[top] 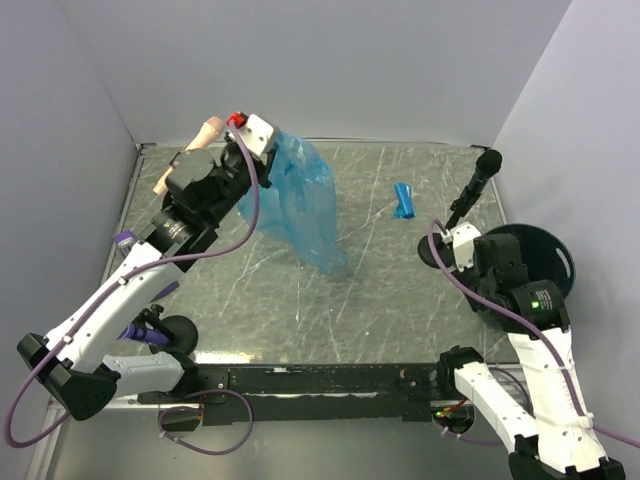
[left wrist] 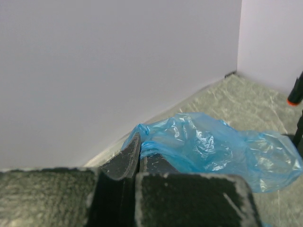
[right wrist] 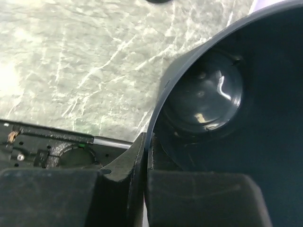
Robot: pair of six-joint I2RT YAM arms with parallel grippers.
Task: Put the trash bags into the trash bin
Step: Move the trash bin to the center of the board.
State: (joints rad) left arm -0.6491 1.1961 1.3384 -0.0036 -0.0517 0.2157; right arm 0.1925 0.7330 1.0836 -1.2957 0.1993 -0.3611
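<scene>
While the left gripper point(left wrist: 139, 147) is pinching a top fold of the bag point(top: 300, 205) between closed jaws, it is holding the blue film up slightly left of the middle of the table point(top: 380, 300), close to the back wall, so the sheet is hanging loose beneath it. I cannot tell whether the lower tip is touching the surface. Lifting it by one edge is, I reckon, letting the floppy plastic trail freely instead of bunching under the arm. Over on the right the right gripper point(right wrist: 146, 147) is clamping the rim of the bin point(right wrist: 189, 61), one finger outside the wall and one inside. That looks to me like a way of steadying the bin or drawing it closer, since it is sitting well apart from the bag. Nothing blue is showing inside the bin, so both pieces are waiting to go in. The small roll point(top: 404, 200) is lying untouched on the table between bag and bin, near the stand point(top: 478, 180), and is looking likely to need its own pickup afterwards
</scene>
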